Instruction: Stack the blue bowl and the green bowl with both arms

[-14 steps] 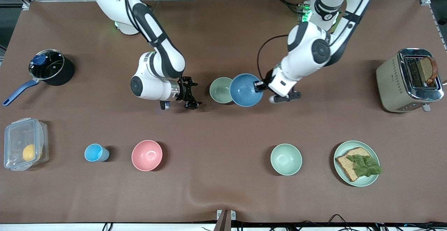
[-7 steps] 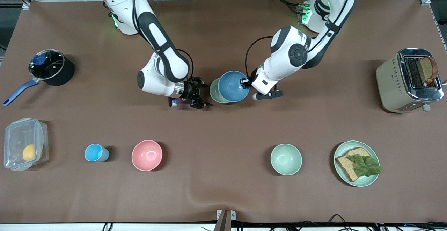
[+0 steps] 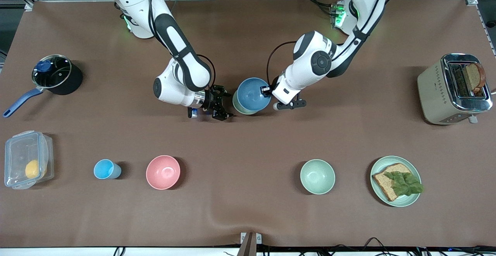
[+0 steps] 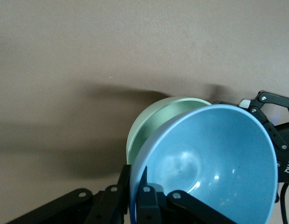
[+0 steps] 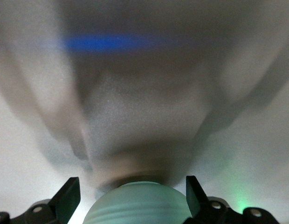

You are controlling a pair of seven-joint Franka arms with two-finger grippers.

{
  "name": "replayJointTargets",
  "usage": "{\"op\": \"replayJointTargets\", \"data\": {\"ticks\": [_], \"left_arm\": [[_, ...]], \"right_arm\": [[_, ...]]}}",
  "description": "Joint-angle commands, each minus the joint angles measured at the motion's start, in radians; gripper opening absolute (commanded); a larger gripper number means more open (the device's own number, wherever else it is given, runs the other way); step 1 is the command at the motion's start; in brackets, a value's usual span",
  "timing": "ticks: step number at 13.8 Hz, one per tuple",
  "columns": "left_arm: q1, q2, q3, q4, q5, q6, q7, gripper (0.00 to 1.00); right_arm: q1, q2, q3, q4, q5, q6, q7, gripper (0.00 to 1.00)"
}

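left tool (image 3: 266, 90) grasps the blue bowl (image 3: 252, 94) by its rim, tilted over the green bowl (image 3: 237, 105) for nesting; right tool (image 3: 221, 103) released, straddling the green bowl.

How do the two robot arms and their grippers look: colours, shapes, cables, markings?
Both arms are glossy white with rounded segments and black bands at the joints. The left gripper and the right gripper are black, with two fingers. A thin black cable loops beside each wrist. Green lights glow near both bases. White lettering marks the right gripper in the left wrist view.

Four bowls (image 3: 162, 172), one cup (image 3: 105, 169)
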Motion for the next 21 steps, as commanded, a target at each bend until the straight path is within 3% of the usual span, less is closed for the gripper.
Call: {"op": "replayJointTargets", "data": {"ticks": [1, 17, 18, 19, 20, 21], "left_arm": [[-0.026, 0.027, 0.006, 0.015, 0.004, 0.022, -0.015, 0.00], [-0.043, 0.136, 0.006, 0.083, 0.002, 0.036, -0.046, 0.01], [-0.043, 0.149, 0.006, 0.098, 0.002, 0.036, -0.075, 0.25], [-0.043, 0.159, 0.006, 0.118, 0.004, 0.034, -0.081, 0.77], [-0.046, 0.176, 0.009, 0.129, 0.010, 0.034, -0.080, 1.00], [-0.046, 0.176, 0.011, 0.136, 0.025, 0.033, -0.084, 1.00]], "right_arm": [[-0.002, -0.003, 0.003, -0.006, 0.042, 0.005, -0.034, 1.00], [-0.001, -0.011, 0.002, -0.006, 0.042, 0.005, -0.036, 1.00], [-0.001, -0.011, 0.002, -0.006, 0.042, 0.005, -0.036, 1.00], [-0.001, -0.011, 0.002, -0.006, 0.042, 0.005, -0.036, 1.00], [-0.001, -0.011, 0.002, -0.006, 0.042, 0.005, -0.036, 1.00], [-0.001, -0.011, 0.002, -0.006, 0.042, 0.005, -0.036, 1.00]]}}
